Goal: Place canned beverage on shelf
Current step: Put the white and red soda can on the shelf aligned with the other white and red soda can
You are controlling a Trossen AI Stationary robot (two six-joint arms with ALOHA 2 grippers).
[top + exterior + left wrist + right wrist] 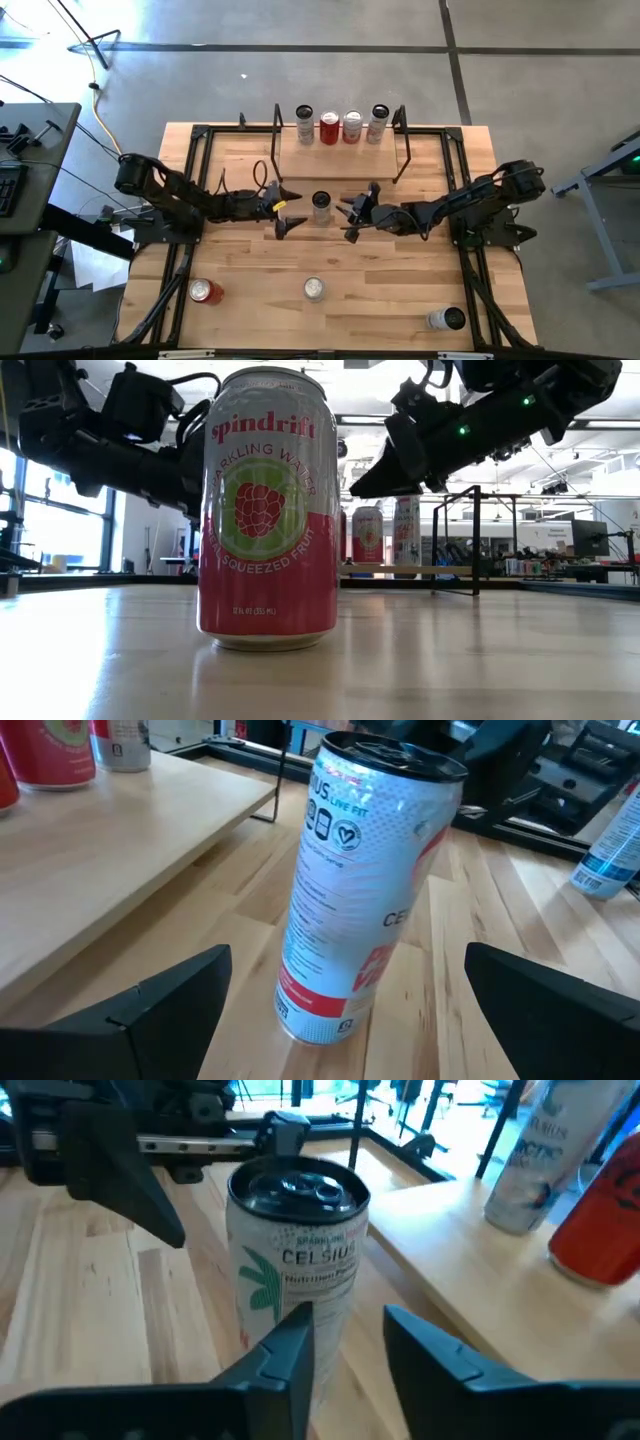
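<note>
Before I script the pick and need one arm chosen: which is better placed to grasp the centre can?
Probably the left. The left gripper is open wide, and in its wrist view the Celsius can stands between its fingers. The right gripper is as near, but its fingers are narrower apart.

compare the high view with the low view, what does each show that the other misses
Only the high view shows the slim can standing between the left gripper and right gripper, both with jaws open, plus the red can and the black-topped can near the front edge. Only the low view shows the front can's Spindrift raspberry label. Both show the shelf with cans already on it.
</note>
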